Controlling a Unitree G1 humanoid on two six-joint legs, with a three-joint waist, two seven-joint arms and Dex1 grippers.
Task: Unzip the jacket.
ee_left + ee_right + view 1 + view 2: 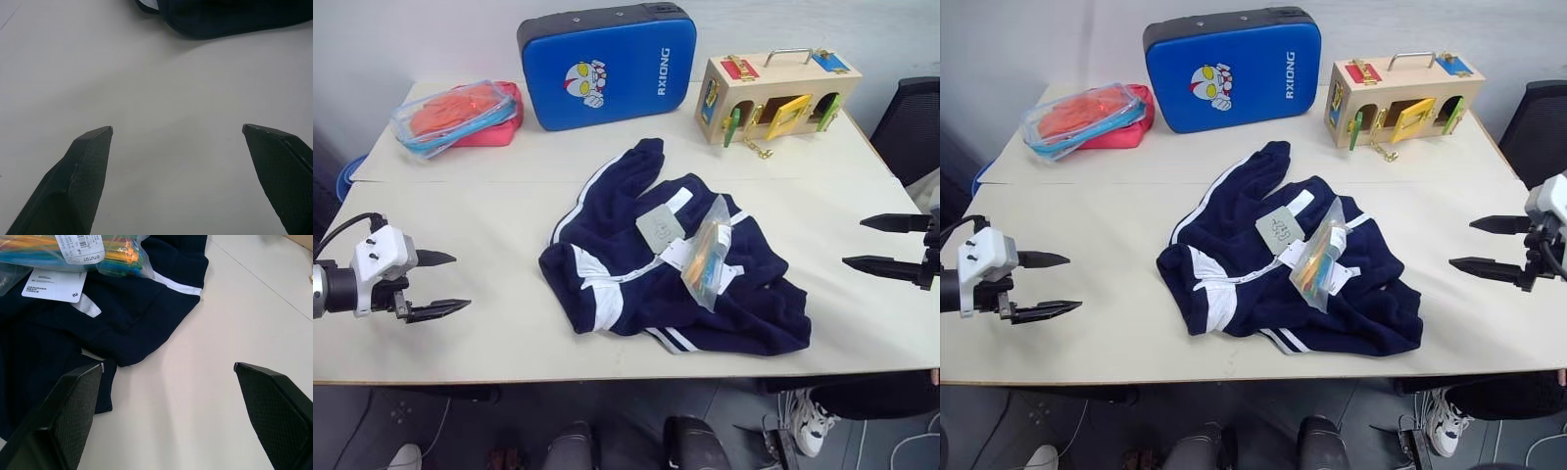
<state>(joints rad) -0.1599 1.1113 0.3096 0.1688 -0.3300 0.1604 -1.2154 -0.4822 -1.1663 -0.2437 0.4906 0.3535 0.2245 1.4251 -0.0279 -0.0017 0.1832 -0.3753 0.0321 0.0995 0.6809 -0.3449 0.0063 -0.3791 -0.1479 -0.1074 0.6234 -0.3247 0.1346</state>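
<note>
My left gripper (438, 285) hangs over bare table (489, 235) with its two fingers spread wide and nothing between them, and my right gripper (878, 243) does the same on the other side, fingers apart and empty. The jacket (636, 284) lies crumpled in a heap between the two, well apart from my left fingers and somewhat nearer my right, whose wrist view has the navy hem just ahead of one fingertip (85, 382). On top of the heap sit paper hang tags (660, 227) and a clear packet of coloured sticks (707, 257) (both are in the way of any clean look at the front). I judge this to be the very start: neither hand is on cloth, and the zipper is not yet touched. A white-edged line (628, 277) runs across the fabric toward my left side, which may be the closed front, but I cannot pick out the slider or pull tab. The next move, as I see it, calls for bringing both grippers inward to the jacket, one to pin the cloth near the collar end, the other to find and pinch the small pull; the loose folds could drag along instead of letting the zipper run.
</note>
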